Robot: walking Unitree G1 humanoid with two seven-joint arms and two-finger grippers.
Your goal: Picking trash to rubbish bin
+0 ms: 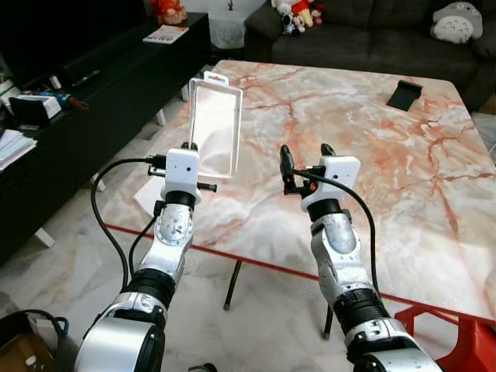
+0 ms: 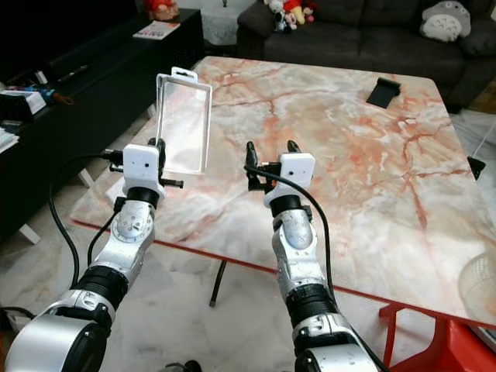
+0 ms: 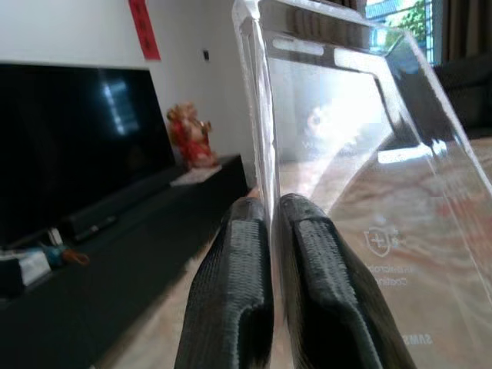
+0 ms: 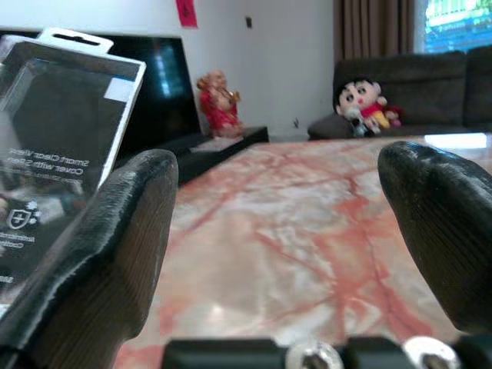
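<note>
Above the near left edge of a marble table (image 1: 403, 194), the left gripper (image 3: 273, 231) pinches the left edge of a clear plastic package (image 1: 215, 128), holding it upright off the tabletop, its hang tab at 12 o'clock. The right gripper (image 1: 307, 152) hovers at 3 o'clock from it, fingers spread wide and empty. A small black stand (image 1: 404, 94) sits far across the table at 1 o'clock, a dark sofa (image 1: 364, 31) beyond, a low black cabinet (image 1: 85, 108) at 9 o'clock.
</note>
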